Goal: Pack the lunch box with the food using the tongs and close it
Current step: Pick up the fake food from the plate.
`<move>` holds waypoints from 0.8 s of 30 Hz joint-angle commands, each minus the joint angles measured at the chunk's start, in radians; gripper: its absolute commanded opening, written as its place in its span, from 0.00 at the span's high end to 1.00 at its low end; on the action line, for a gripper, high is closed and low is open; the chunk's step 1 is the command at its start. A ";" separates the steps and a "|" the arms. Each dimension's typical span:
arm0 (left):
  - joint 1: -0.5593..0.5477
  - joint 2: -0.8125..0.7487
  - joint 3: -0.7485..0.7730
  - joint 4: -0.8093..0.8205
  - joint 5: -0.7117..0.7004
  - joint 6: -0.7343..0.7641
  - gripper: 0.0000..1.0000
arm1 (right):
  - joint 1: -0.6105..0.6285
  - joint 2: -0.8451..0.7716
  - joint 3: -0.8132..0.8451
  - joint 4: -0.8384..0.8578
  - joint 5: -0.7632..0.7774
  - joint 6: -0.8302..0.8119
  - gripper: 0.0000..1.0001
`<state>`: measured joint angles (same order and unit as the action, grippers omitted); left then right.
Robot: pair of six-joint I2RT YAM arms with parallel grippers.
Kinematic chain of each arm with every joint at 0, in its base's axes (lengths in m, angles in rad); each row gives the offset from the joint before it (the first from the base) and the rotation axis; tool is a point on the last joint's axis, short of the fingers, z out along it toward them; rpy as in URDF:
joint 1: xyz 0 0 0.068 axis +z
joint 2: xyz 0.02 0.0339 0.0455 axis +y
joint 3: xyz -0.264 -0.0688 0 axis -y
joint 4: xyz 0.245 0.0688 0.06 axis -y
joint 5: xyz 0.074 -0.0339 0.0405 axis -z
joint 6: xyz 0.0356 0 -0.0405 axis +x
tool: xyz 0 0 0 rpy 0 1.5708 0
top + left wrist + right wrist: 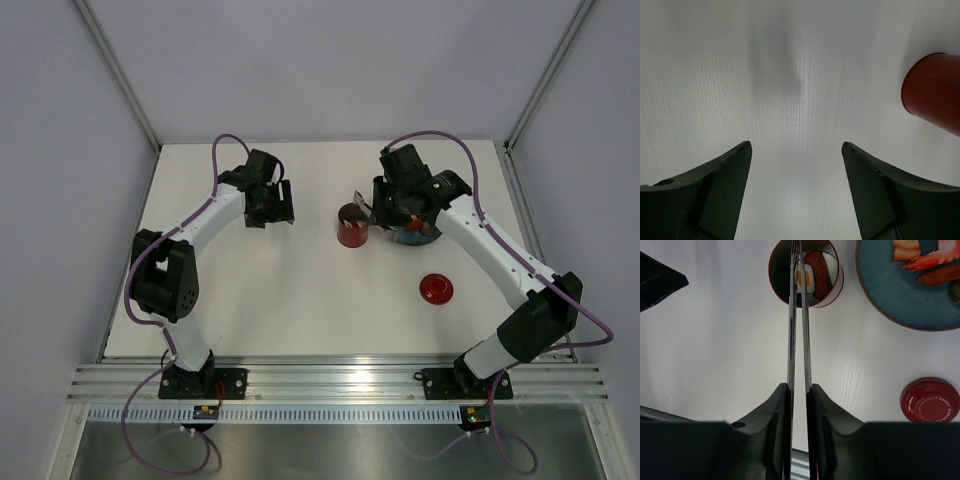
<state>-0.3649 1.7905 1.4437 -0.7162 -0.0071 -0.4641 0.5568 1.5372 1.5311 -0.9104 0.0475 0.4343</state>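
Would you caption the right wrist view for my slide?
Right gripper holds the tongs over the open lunch box with food inside.

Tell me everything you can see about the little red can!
The lunch box is a small round can, red outside and darker, shiny inside. It stands upright and open on the white table, beside the blue plate. At least two food pieces lie inside. The thin silver tongs, squeezed by the right gripper, pass above it. Its round red lid lies apart on the table.
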 commanded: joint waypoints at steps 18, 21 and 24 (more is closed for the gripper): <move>0.000 -0.039 -0.005 0.024 0.001 0.005 0.23 | -0.178 -0.135 -0.106 -0.030 0.152 -0.017 0.76; 0.000 -0.037 -0.008 0.027 0.001 0.004 0.23 | -0.227 -0.158 -0.164 -0.031 0.143 -0.011 0.74; 0.001 -0.033 -0.006 0.029 0.029 0.002 0.23 | -0.251 -0.175 -0.209 -0.022 0.126 -0.006 0.70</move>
<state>-0.3645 1.7905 1.4437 -0.7162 -0.0006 -0.4637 0.3222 1.4109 1.3521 -0.9485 0.1894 0.4225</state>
